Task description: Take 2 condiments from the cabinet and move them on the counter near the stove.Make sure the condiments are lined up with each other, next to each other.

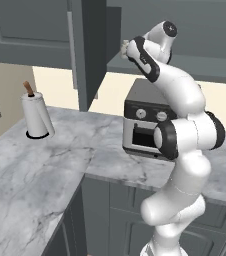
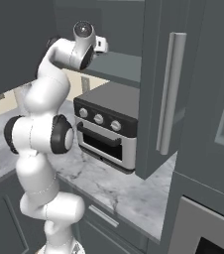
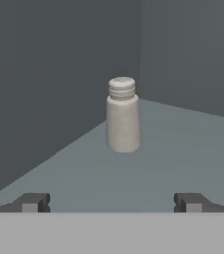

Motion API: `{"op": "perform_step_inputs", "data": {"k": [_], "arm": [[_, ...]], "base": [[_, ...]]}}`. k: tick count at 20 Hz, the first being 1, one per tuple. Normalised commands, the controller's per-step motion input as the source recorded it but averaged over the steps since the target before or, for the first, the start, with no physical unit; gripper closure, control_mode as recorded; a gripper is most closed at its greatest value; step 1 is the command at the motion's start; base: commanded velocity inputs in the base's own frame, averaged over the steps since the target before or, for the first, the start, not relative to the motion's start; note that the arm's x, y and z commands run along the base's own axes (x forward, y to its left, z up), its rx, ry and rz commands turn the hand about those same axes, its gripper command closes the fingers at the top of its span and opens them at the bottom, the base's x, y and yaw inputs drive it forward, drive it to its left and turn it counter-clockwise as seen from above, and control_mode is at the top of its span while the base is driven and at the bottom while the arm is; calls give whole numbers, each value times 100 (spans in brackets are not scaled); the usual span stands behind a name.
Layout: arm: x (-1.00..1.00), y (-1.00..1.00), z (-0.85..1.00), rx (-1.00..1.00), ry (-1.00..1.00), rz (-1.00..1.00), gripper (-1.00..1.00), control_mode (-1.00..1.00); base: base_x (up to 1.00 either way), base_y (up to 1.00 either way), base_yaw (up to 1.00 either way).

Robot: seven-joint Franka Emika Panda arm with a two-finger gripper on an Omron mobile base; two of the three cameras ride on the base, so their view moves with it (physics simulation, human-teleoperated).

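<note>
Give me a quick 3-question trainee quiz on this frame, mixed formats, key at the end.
1. True or false: the gripper is shut on the beige jar.
2. The jar stands: A) on the marble counter B) on the cabinet shelf C) on the toaster oven
3. Fill in: in the left base view, the paper-towel roll stands to the ___ of the toaster oven.

Key: 1 false, the fingers are spread and the jar stands apart ahead; 2 B; 3 left.
</note>
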Motion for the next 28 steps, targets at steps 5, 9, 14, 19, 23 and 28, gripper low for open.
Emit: {"op": "perform_step_inputs", "data": {"k": [5, 9, 14, 19, 23, 28], "arm": [[35, 3, -3, 0, 1, 0, -100, -100], [37, 3, -3, 0, 1, 0, -100, -100], [34, 1, -1, 0, 1, 0, -100, -100], [33, 1, 0, 0, 0, 0, -100, -100], [28, 4, 0, 0, 0, 0, -100, -100], [28, 3, 0, 0, 0, 0, -100, -100]], "base": [[0, 0, 0], [0, 0, 0], [0, 0, 0], [0, 0, 0], [0, 0, 0], [0, 0, 0]]}}
